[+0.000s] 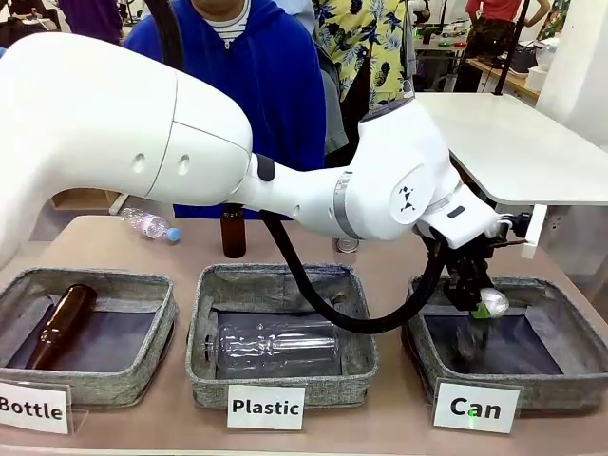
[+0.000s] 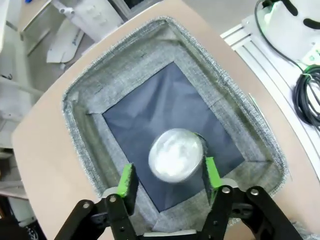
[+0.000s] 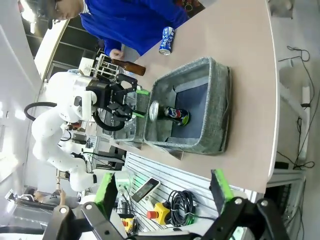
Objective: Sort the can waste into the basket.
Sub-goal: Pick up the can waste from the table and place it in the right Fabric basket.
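Note:
My left gripper (image 1: 472,290) hangs over the grey basket (image 1: 560,290) behind the "Can" card (image 1: 475,407). Its jaws stand open. A crushed dark can with blue-red marks (image 3: 172,114) is just past its green fingertips, silver end (image 2: 176,154) up, over the basket's dark lining (image 2: 150,110) and free of the pads. A blue can (image 3: 166,41) lies on the table near the person. My right gripper (image 3: 162,192) is off the table's right end, open, with nothing between its fingers.
The middle basket, labelled "Plastic", holds a clear bottle (image 1: 280,347). The left one, labelled "Bottle", holds a brown bottle (image 1: 62,323). Another brown bottle (image 1: 233,233) stands behind them, and a clear bottle (image 1: 147,225) lies at the far left. A person in blue stands opposite.

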Available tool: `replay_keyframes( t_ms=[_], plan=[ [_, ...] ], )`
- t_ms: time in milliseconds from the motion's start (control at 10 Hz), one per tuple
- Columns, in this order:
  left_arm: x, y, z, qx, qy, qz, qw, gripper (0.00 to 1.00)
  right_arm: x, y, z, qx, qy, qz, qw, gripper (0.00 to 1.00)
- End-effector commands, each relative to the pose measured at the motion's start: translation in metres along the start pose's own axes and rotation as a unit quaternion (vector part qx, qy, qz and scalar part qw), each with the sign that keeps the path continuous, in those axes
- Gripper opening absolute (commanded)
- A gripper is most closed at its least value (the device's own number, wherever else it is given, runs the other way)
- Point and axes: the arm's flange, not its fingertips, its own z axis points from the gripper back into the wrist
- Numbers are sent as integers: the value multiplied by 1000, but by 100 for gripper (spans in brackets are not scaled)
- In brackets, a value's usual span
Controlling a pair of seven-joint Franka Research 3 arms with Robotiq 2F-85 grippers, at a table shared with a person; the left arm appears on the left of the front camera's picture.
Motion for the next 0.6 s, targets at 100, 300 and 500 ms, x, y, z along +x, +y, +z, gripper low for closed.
replay_keyframes(
  t_ms=[100,300,500],
  plan=[
    [6,-4,1,2,9,-1,1000,100,0,2,7,4,-6,18,1000,100],
    [5,-10,8,4,6,1,1000,100,-1,5,5,1,-5,22,1000,100],
    [7,-22,16,-7,-3,12,1000,100,-3,10,4,-3,-7,28,1000,100]
  ],
)
